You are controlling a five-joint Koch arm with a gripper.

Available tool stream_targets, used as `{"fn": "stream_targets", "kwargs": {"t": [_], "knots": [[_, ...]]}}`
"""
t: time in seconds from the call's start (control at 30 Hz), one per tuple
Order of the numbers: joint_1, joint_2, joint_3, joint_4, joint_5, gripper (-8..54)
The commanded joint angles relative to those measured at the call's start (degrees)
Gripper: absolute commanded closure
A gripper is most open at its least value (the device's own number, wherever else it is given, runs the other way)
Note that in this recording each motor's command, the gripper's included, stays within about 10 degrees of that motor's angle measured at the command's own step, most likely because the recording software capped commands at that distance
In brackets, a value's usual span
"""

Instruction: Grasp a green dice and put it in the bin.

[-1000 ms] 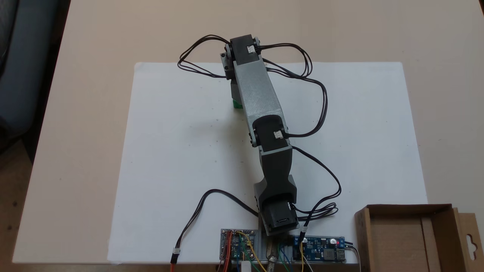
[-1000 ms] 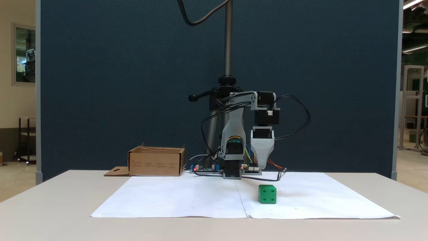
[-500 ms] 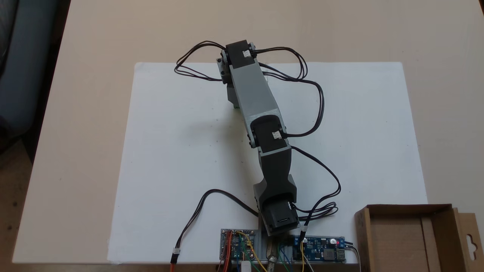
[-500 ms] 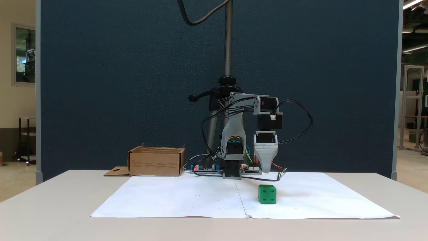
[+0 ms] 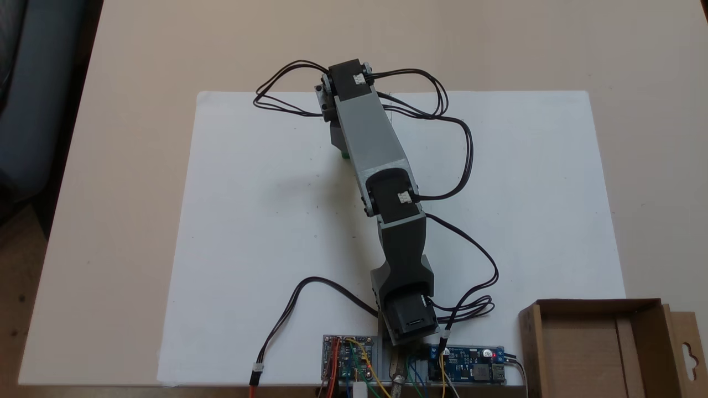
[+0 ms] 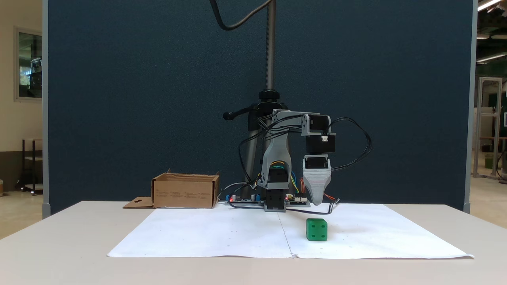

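Hanging nose-down over the white paper sheet [image 6: 222,233], my gripper [image 6: 319,202] points straight at the table, and the green dice [image 6: 317,229] sits on the sheet directly beneath it, apart from my tip with clear air between. From the low front camera the cube lines up almost exactly under my tapered end, perhaps a touch to the left in that view. From the camera looking down, my forearm covers nearly all of the cube, and just a green sliver [image 5: 345,155] peeks out at the arm's left edge, which tells me I am over it rather than beside it. So the move ahead is, in my judgement, mostly a straight drop, with at most a small sideways trim.

Whether I am spread or closed I cannot tell: from the front my two jaws stack one behind the other into a single wedge, and from above the arm hides them.

The die is a cube, so no long axis matters; its faces look roughly square to the front camera. The bin [image 6: 185,192] stands well away near my base, on the left in the front camera [image 5: 597,348].
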State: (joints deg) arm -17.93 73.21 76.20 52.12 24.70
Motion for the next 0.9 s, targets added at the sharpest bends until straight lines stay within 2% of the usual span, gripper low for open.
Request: {"fn": "stream_targets", "kwargs": {"t": [0.0,0.87], "knots": [[-0.4,0.9,-0.5,-1.6,4.1,2.5],[1.1,-3.9,3.7,-7.8,4.0,2.6]]}}
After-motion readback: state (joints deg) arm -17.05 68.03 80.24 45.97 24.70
